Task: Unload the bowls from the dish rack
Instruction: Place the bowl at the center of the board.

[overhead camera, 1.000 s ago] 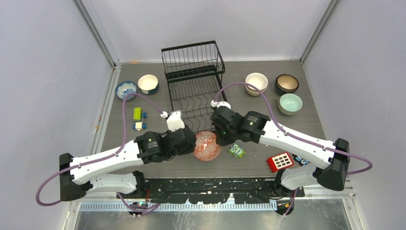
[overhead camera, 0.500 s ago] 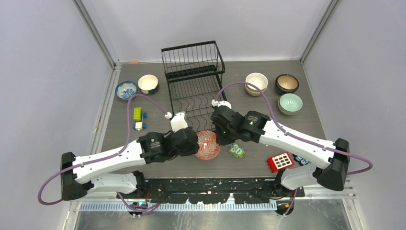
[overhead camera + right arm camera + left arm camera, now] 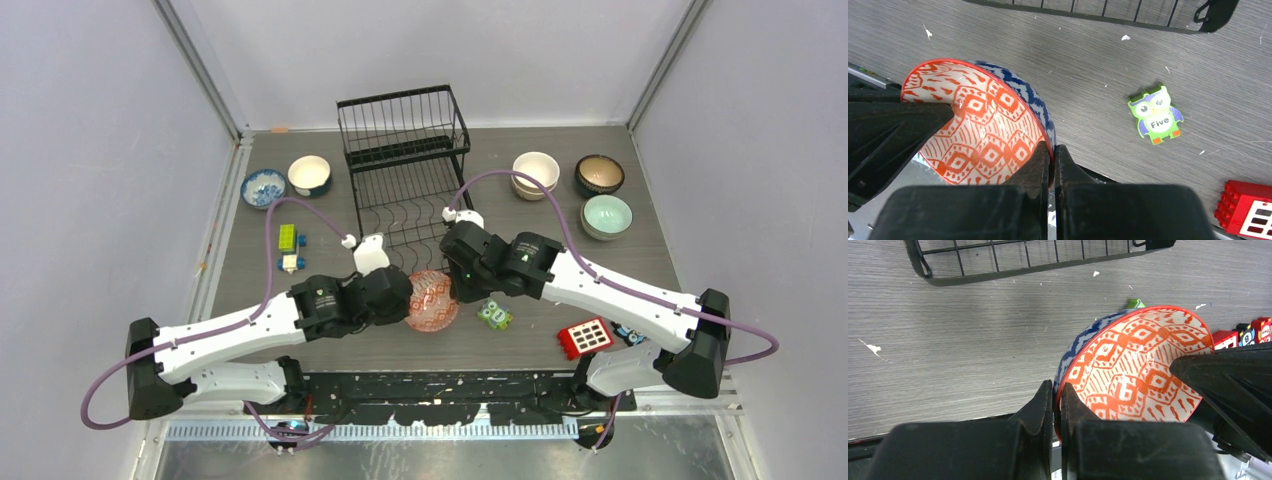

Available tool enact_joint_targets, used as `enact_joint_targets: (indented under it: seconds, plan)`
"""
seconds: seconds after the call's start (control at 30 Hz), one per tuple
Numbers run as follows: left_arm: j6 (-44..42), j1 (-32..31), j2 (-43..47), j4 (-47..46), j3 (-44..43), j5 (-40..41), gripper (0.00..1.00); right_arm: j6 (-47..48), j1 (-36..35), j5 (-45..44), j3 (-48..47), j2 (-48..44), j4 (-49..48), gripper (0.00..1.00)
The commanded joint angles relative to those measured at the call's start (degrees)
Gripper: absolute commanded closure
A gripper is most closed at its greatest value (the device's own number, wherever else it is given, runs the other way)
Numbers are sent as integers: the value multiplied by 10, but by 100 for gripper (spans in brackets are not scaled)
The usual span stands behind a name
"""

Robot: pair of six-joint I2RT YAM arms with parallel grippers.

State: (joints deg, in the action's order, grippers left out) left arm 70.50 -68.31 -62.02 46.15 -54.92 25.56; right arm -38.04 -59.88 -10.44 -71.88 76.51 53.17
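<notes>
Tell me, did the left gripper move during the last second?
Yes. The left gripper shifted slightly right, toward the red bowl, judged against the dish rack.

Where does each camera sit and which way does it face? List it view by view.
Top external: above and behind the robot, looking down at the table, dish rack, left arm and right arm.
Left wrist: on the left arm, looking along the left gripper, shut on the red patterned bowl.
Right wrist: on the right arm, looking along the right gripper, shut on its opposite rim; owl block beside.
Shared: both wrist views show that bowl and the rack's front edge.
</notes>
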Motion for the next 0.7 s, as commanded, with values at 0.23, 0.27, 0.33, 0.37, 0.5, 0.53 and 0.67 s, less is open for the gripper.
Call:
enact_joint_targets:
  seconds: [0.23,0.27,0.33,0.37,0.5,0.53,0.67]
  plan:
    - [-34,8,22,17,-15,59,100,23,-1,9,-52,-53,-13,25]
    - [-43,17,26,23,-20,65,100,30,-1,-4,-62,-57,-3,20]
    - [-65,40,36,32,-28,69,100,44,-1,-28,-76,-72,11,16]
    - [-76,55,42,35,-31,70,100,52,-1,-43,-77,-82,10,15]
    - [-126,143,66,44,-40,55,100,66,-1,-110,-39,-153,-26,14]
    - [-139,171,71,46,-41,46,100,66,-1,-118,-21,-166,-46,14]
    - [-184,280,82,49,-51,-5,100,61,-1,-143,65,-249,-127,14]
